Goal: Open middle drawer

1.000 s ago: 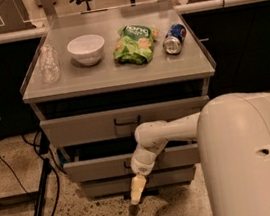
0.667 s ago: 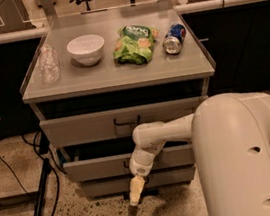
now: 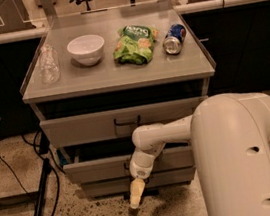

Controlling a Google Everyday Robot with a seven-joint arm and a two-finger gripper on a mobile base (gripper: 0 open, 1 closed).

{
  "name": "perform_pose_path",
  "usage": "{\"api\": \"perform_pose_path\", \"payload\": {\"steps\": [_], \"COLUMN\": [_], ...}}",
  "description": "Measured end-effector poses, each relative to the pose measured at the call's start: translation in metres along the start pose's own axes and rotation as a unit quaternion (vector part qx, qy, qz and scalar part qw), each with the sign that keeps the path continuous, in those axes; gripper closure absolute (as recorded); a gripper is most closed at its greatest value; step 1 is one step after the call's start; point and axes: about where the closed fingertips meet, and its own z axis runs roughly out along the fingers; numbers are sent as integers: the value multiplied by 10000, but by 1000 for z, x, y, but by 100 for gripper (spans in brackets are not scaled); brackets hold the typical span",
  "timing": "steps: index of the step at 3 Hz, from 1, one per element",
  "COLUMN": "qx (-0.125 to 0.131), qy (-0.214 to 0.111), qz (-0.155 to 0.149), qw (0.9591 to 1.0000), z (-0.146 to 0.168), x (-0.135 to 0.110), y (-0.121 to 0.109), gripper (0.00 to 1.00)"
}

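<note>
The middle drawer [image 3: 98, 169] is sitting slightly ajar, the gripper [image 3: 135, 197] hanging beneath it at lower centre, probably lining up a pull; its grip I cannot tell.

Lettering on green bag [image 3: 133, 44] unreadable; blue can [image 3: 174, 39] no legible text; gripper [image 3: 136, 196] low before bottom drawer [image 3: 171, 177].
</note>
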Motion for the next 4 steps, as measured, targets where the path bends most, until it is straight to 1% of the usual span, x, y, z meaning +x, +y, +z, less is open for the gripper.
{"api": "perform_pose_path", "payload": {"steps": [1,2,3,4], "qx": [-82,-86,-355,-355], "qy": [25,25,126,124], "qz": [68,66,51,52], "qw": [9999,9999,9993,9993], "z": [-1,-1,5,2], "x": [7,7,11,10], "y": [14,14,35,36], "gripper": [0,0,0,0]}}
